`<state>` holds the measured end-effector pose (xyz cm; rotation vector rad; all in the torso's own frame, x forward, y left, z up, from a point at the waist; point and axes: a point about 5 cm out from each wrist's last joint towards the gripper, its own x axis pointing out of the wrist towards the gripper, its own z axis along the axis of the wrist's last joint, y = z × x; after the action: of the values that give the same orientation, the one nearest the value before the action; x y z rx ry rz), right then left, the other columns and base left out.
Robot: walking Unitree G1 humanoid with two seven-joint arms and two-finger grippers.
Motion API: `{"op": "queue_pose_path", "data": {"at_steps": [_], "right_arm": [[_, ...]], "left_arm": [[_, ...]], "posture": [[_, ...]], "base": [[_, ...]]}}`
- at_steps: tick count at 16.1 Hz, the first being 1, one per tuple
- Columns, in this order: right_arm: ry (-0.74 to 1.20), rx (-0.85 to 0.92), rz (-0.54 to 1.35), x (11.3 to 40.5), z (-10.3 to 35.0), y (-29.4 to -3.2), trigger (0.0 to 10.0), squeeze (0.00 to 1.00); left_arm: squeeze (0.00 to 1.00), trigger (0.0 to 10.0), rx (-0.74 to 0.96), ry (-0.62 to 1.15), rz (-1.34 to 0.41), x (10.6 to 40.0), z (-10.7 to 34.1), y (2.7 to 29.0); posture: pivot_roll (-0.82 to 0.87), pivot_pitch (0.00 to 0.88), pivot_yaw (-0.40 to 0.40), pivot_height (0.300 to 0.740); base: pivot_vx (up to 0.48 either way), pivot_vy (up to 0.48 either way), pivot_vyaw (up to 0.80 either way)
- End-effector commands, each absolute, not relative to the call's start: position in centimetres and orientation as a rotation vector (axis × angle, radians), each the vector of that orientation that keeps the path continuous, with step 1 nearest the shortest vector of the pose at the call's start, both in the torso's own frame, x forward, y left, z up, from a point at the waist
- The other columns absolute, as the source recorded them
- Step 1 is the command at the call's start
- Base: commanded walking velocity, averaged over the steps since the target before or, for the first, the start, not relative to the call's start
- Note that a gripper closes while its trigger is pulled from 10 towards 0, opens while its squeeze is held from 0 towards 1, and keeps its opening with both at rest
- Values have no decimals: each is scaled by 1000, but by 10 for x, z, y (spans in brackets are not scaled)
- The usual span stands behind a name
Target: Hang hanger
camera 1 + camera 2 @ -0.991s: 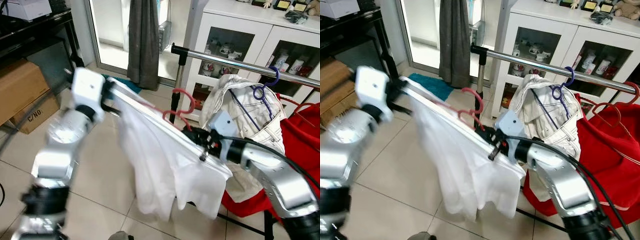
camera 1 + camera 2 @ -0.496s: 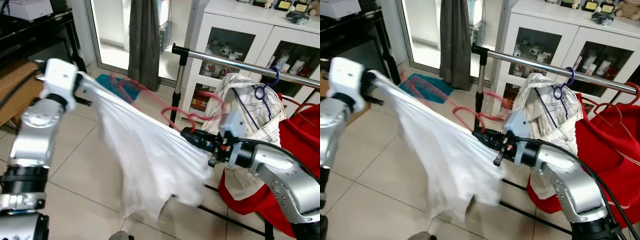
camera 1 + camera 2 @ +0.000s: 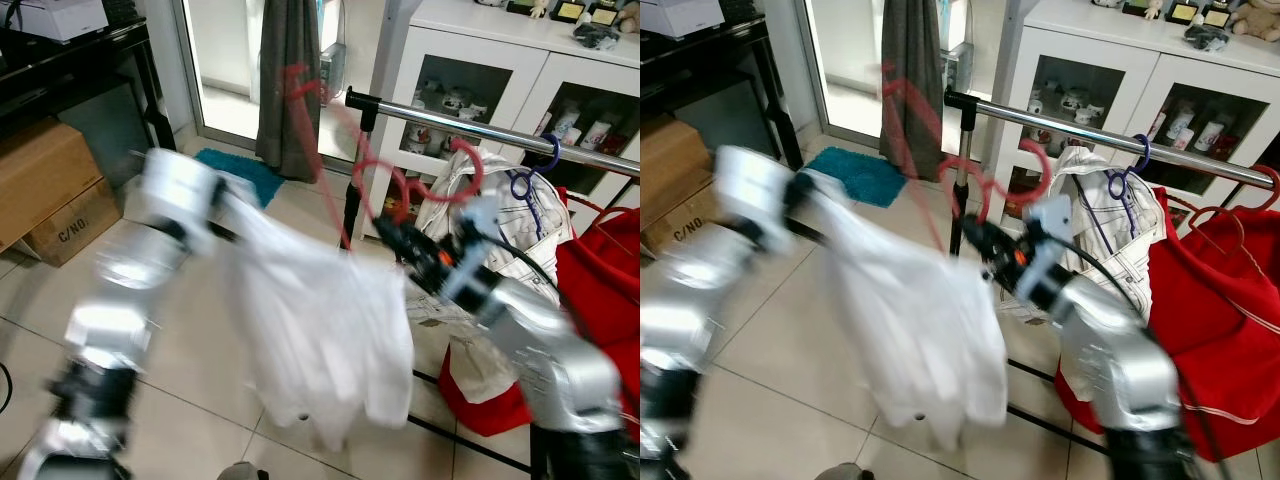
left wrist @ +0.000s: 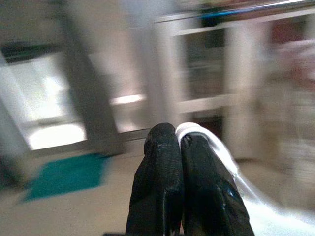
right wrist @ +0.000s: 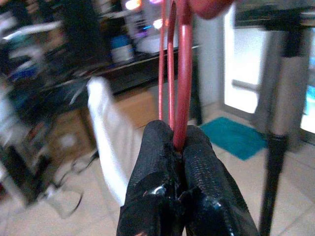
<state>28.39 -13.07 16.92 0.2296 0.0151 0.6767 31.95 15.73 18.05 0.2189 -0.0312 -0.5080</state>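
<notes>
A red hanger (image 3: 375,175) is free of a white shirt (image 3: 320,330), which droops toward the floor. My right gripper (image 3: 410,245) is shut on the hanger's thin red wires (image 5: 183,73), in front of the rail's left post. The hanger stands tilted up, its hook (image 3: 465,160) just below the silver clothes rail (image 3: 480,125). My left gripper (image 3: 215,200), blurred by motion, is shut on the shirt's edge (image 4: 197,135) at the left. Whether the hook touches the rail cannot be told.
A white jacket on a purple hanger (image 3: 520,220) and a red garment (image 3: 600,290) hang on the rail. Behind stands a white glass-door cabinet (image 3: 480,50). Cardboard boxes (image 3: 40,180), a dark curtain (image 3: 288,80) and a teal mat (image 3: 240,170) lie left and behind.
The right gripper has swung the hanger upward, lifting its hook to the rail. The left gripper has moved in toward the right, so the stretched shirt now hangs bunched.
</notes>
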Motion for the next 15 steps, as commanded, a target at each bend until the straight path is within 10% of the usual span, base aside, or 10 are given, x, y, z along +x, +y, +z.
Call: {"op": "queue_pose_path", "data": {"at_steps": [1,5,7,9,15], "right_arm": [[2,257,508,293,169,-142,0,0],[35,220,281,300,160,-156,0,0],[70,147,287,293,154,-156,10000,0],[0,155,342,276,164,-143,10000,0],[-13,196,300,252,177,-146,10000,0]], "left_arm": [[0,0,192,-63,-640,307,186,133],[0,0,106,-82,-629,288,188,124],[0,0,82,-72,-484,285,187,140],[0,10000,94,-20,-296,276,174,161],[0,10000,74,-29,-276,260,176,156]], "posture": [[-49,0,-8,740],[-46,0,-10,740],[-44,0,-13,740],[-53,0,-13,740],[-45,0,-44,740]], "base": [[0,0,0],[0,0,0],[0,0,0],[0,0,0],[0,0,-533]]}}
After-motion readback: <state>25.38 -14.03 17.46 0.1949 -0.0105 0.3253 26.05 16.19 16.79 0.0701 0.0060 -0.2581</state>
